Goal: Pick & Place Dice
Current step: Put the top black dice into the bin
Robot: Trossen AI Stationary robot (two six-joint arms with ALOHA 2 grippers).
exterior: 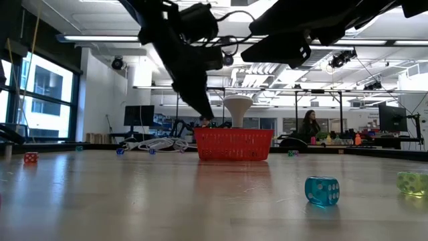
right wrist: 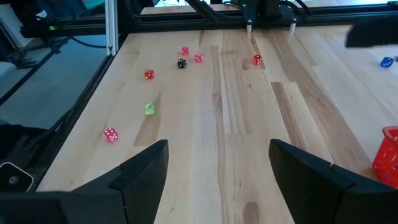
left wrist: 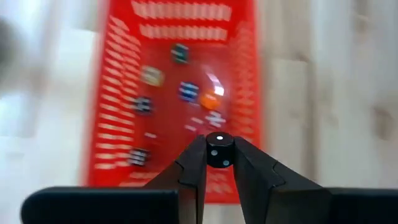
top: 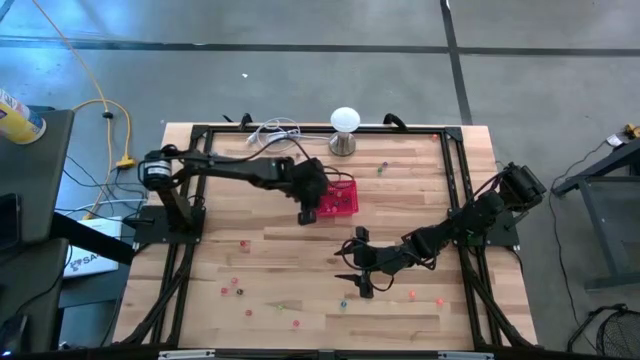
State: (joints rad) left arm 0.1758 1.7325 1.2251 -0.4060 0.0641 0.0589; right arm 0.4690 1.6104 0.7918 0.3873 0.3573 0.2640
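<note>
Clamped between the fingers of the left gripper (left wrist: pixel 219 163): a small black die with white pips (left wrist: pixel 219 149), held above the near end of the red plastic mesh basket (left wrist: pixel 118 87). Inside the basket, several small dice in dark, blue, orange and pale colours (left wrist: pixel 186 91), blurred. In the high view, left gripper (top: pixel 308 213) over the left edge of the red basket (top: pixel 343 200), which sits on the light wooden plank table (top: pixel 270 275) just below the white ball-shaped lamp on a metal base (top: pixel 344 130).

Right gripper (top: pixel 358 262) well above the table's lower middle, fingers spread wide apart with nothing between them. Ahead of it in the right wrist view: loose dice on the wood, red (right wrist: pixel 149 74), black (right wrist: pixel 181 63), green (right wrist: pixel 149 109) and pink (right wrist: pixel 111 134). In the low view, a translucent blue die (exterior: pixel 322 190) and a yellowish-green one (exterior: pixel 412 183) near the camera, well apart from the basket (exterior: pixel 234 145).
</note>
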